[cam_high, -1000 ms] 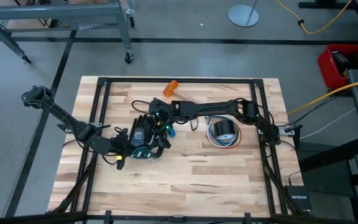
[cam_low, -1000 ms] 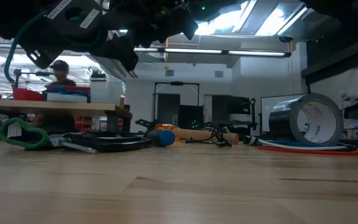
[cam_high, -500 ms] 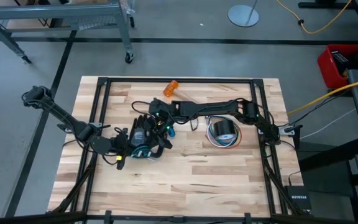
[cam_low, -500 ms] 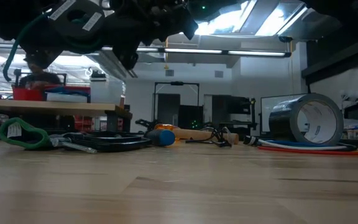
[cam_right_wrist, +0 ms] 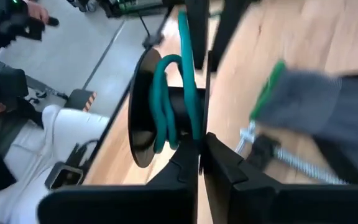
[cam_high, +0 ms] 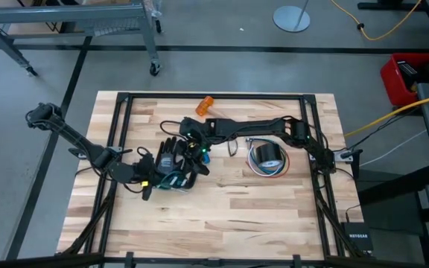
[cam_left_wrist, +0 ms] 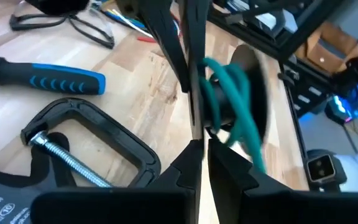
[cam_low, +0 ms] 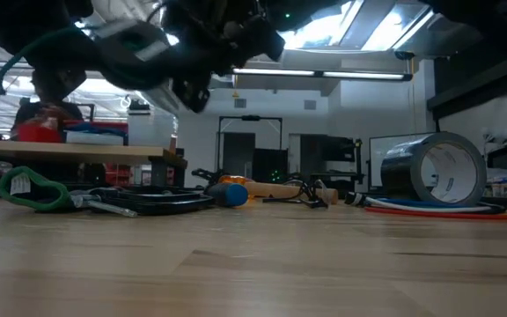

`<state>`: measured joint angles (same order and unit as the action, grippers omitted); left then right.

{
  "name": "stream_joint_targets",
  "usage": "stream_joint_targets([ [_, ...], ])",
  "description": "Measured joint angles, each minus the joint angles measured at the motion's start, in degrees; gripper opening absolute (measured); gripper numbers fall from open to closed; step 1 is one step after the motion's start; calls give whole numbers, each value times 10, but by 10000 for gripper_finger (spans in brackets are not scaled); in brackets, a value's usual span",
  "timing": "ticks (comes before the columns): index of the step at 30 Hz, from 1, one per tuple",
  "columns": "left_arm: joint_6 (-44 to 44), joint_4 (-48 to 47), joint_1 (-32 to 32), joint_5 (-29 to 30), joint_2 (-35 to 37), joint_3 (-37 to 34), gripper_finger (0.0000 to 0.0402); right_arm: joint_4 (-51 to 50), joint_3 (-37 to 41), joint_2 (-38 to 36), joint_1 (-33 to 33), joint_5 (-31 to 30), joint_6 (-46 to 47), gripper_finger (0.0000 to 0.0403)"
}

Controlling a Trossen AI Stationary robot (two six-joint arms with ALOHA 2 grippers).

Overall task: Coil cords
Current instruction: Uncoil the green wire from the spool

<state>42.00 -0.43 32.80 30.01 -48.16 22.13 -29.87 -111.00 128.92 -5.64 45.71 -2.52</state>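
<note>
Teal-green cord [cam_left_wrist: 232,102] is wound in several turns around a dark round spool [cam_right_wrist: 146,112], and both hands meet at it, near the middle of the wooden surface [cam_high: 237,208]. The left hand [cam_left_wrist: 199,121] has its two fingers pressed together on the rim of this spool; the rim looks thin, smooth and a little glossy. The right hand [cam_right_wrist: 201,134] has its fingers together on the rim of the same spool. In the low view, the green cuff of a work glove lies on the surface, with a small white tag on it. The bundle of red, white and blue wires [cam_high: 263,169] lies around a roll of grey tape [cam_high: 268,155], well apart from the hands. A blue-handled screwdriver [cam_left_wrist: 45,76] and a black clamp [cam_left_wrist: 92,140] lie just beside the left hand.
</note>
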Motion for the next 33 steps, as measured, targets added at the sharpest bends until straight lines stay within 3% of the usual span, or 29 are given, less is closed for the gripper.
stream_joint_targets([
  [6,-4,-21,0,61,1,2,44,-153,0,0,-14,-18,-85,7],
  [13,28,-47,-23,101,0,1,73,-300,1,-1,-20,-110,-173,5],
  [19,29,-19,-59,100,-40,1,97,-311,1,-1,-20,-148,-185,4],
  [27,-112,72,-93,96,-160,1,118,-282,1,-1,-20,-147,-187,5],
  [33,-171,136,-121,96,-234,0,118,-247,1,-1,-19,-147,-166,5],
])
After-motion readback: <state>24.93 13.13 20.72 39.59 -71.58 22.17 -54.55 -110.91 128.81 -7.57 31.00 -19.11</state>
